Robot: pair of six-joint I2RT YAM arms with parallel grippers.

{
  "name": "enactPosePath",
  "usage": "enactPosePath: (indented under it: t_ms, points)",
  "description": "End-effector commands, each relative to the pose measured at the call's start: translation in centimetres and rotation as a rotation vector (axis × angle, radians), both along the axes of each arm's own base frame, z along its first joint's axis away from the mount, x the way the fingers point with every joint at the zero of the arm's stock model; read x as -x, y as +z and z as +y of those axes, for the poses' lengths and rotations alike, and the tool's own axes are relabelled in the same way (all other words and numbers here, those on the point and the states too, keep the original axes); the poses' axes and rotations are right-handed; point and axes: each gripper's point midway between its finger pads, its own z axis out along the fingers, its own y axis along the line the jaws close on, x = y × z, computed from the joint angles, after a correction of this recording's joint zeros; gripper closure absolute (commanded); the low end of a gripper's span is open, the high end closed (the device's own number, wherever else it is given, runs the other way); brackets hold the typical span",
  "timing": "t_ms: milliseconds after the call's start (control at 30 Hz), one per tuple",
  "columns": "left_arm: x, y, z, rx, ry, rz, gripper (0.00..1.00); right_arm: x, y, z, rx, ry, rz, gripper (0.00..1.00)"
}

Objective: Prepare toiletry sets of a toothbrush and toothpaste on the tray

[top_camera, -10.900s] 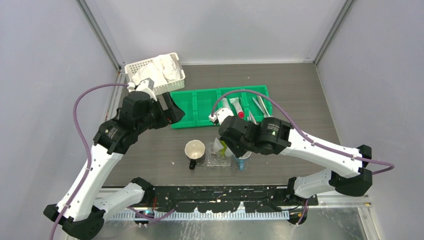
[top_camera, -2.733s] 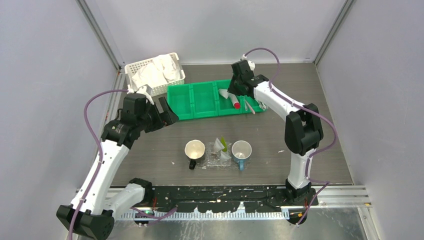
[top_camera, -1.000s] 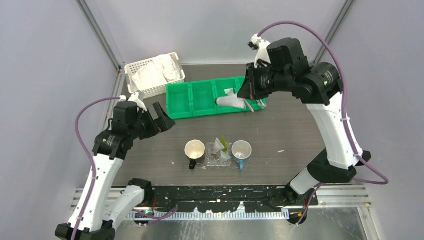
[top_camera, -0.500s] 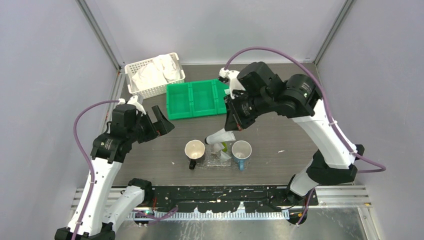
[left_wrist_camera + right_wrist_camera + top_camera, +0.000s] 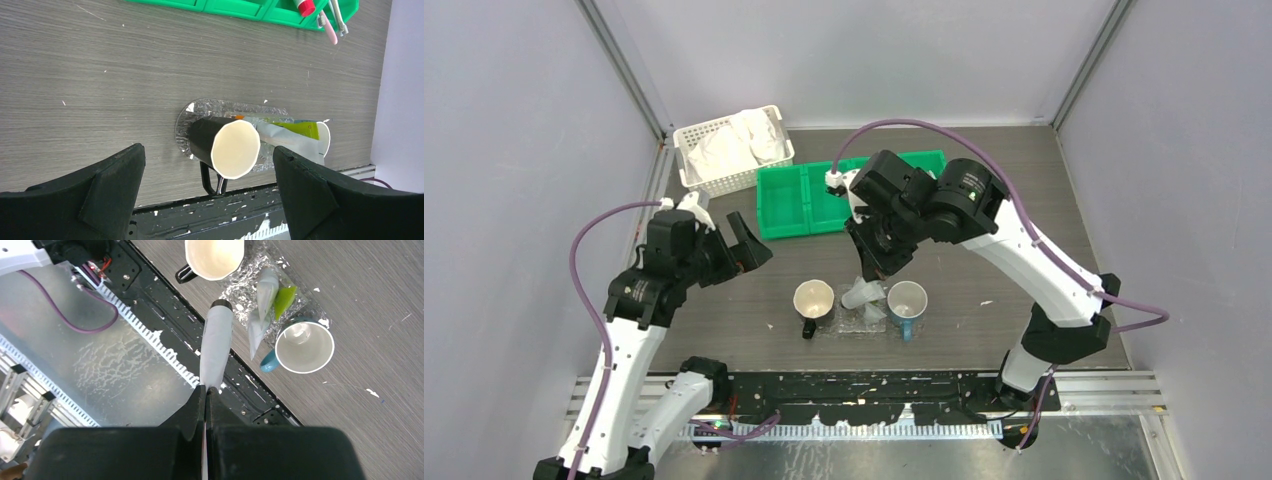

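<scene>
While pinched by its flat crimped end in the right gripper, a smooth white toothpaste tube hung cap-down over the crinkled clear tray, well above it. On tray: wedge-shaped yellow-green tube. Left gripper: spread wide, empty, left of tray.
</scene>
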Motion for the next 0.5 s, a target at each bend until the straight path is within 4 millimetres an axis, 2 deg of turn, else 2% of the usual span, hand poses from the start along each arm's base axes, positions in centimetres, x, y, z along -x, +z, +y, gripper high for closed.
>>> enactPosePath:
  t_ms: [0,467]
  points:
    - [-0.1,0.5,0.0,0.008,-0.002,-0.032,0.00,-0.5,-1.1,-0.2,0.066,-0.004,-0.033,0.99]
    - [0.1,0.0,0.1,0.007,0.004,-0.028,0.00,-1.4,-5.3,0.6,0.230,0.002,-0.069,0.99]
